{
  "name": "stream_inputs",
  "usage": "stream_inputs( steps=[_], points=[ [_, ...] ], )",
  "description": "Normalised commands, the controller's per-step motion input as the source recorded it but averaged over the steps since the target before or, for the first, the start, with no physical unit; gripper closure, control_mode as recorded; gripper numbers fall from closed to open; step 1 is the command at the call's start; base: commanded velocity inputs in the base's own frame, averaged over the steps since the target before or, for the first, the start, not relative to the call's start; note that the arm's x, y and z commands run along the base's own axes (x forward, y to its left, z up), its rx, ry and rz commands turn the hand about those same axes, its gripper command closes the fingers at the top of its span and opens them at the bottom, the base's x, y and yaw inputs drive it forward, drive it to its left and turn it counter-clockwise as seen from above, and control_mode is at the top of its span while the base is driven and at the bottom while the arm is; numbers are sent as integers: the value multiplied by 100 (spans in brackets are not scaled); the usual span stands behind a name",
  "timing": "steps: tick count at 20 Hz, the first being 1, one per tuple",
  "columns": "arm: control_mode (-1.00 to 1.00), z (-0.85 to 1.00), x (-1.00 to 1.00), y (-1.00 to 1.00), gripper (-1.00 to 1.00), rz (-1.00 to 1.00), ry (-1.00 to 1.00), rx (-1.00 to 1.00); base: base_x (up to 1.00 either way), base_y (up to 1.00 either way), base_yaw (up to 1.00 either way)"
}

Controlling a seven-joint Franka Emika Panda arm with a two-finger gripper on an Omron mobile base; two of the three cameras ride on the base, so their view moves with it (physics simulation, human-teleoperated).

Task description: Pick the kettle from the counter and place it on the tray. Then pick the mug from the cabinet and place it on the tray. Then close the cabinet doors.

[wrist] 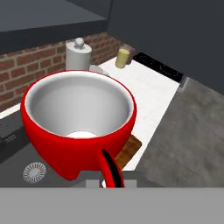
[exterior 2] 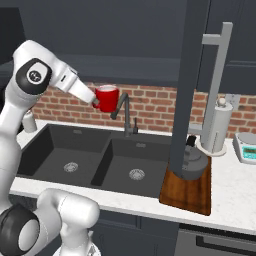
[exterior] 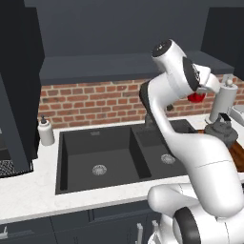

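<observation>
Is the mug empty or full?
Empty. The hand view looks into the mug, held in the gripper: only its bare white inside shows, right down to the bottom.

The robot arm point(exterior: 200, 157) is white, smooth and shiny, made of fat round tubes. Each bend has a dark grey ring. At 10 o'clock in the right base view, a round dark cap point(exterior 2: 33, 75) carries a small white mark.
</observation>
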Motion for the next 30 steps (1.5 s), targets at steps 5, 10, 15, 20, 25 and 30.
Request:
stream_inputs(
  steps=[5,10,15,20,25,30],
  points=[
    [-100,-20,-34,-20,100,-17,0,3,0,0,0],
    [-100,-39,-36,-25,100,-14,0,0,0,0,0],
    [-100,-78,-32,-14,100,-8,-8,0,0,0,0],
    [-100,-66,-7,-29,100,-8,-1,0,0,0,0],
    [-100,-48,-7,-31,100,-5,0,0,0,0,0],
    [-100,-40,4,-23,100,-1,0,0,0,0,0]
  ],
)
